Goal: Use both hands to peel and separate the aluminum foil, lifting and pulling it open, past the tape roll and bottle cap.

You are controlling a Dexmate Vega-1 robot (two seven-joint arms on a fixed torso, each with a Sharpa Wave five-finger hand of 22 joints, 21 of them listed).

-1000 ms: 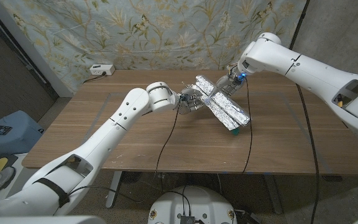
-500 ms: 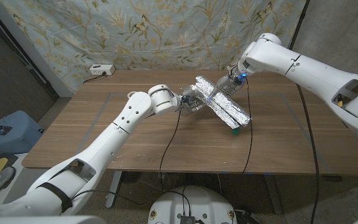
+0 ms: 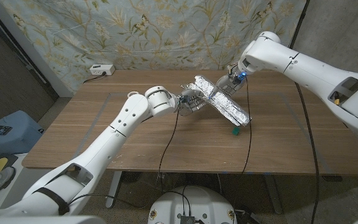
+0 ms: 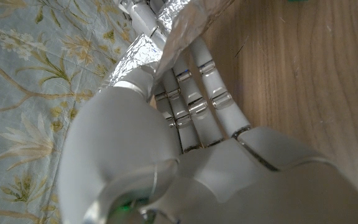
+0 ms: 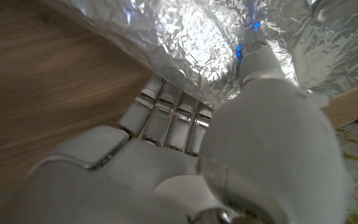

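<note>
Both hands have got the foil (image 3: 222, 99) over the far middle of the table (image 3: 104, 134): left hand (image 3: 190, 101) pinches its near edge, right hand (image 3: 227, 86) grips the far side. A small green thing (image 3: 234, 131) sits below.

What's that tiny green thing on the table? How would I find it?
Start at the wooden table, then find the long crinkled aluminum foil that both hands hold near the middle. Just past the foil's near end sits a small green object, the one spot of colour on the bare wood.
</note>
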